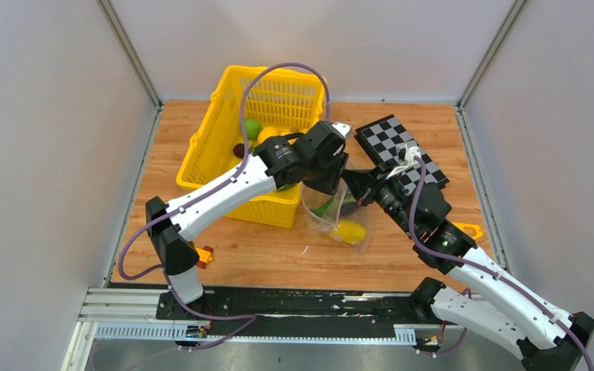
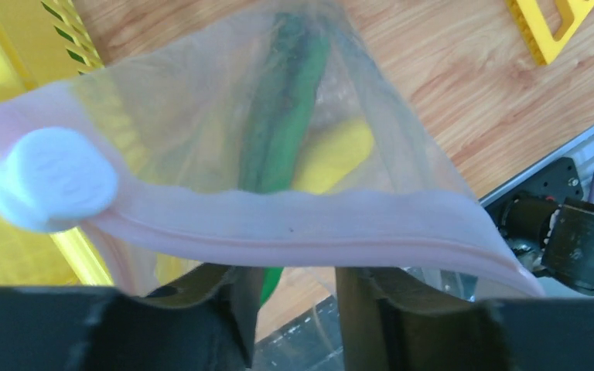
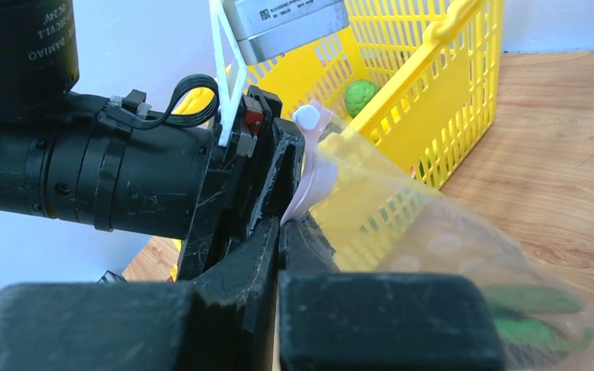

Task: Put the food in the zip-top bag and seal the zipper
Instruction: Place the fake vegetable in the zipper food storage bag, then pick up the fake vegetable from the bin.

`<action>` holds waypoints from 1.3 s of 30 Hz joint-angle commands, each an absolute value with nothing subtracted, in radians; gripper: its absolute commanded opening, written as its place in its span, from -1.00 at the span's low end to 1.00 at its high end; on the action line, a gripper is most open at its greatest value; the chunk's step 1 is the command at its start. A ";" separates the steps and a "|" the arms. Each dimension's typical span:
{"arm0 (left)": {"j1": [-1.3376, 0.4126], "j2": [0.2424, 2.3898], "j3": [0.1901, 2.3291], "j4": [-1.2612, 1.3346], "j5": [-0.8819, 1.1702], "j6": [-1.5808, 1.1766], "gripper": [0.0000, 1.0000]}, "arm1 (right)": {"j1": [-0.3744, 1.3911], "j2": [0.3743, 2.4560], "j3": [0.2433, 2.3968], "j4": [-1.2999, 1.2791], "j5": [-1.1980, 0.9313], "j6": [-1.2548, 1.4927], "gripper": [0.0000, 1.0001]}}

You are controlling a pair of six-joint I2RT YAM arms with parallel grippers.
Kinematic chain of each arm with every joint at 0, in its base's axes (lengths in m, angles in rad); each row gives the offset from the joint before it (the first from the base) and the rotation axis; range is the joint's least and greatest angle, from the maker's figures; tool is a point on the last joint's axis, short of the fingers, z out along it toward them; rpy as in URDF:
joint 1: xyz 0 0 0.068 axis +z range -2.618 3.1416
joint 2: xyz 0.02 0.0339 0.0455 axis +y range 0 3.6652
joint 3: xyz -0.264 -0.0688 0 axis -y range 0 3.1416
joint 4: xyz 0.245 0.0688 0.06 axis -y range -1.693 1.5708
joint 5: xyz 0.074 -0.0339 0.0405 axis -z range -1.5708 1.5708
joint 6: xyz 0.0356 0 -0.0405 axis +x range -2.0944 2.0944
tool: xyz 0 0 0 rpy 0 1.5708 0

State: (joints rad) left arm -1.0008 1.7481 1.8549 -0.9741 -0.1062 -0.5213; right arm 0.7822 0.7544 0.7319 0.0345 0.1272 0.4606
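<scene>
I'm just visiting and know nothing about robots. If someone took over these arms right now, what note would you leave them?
Left end effector: open, fingers apart just short of the zipper, apparently not gripping it.
Right end effector: shut on one end of the zipper, holding the zip-top bag by its top edge beside the yellow basket.
Done: a green pod and a yellow fruit are in the bag.
Left: a green ball and a dark ball lie in the basket; bag them, then seal. I cannot tell whether the zipper is closed; its white slider sits at one end.
</scene>
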 commanded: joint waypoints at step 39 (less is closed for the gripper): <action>-0.596 1.281 1.521 -0.928 -0.323 -0.372 1.00 | 0.765 0.704 0.732 0.008 0.236 0.353 -1.00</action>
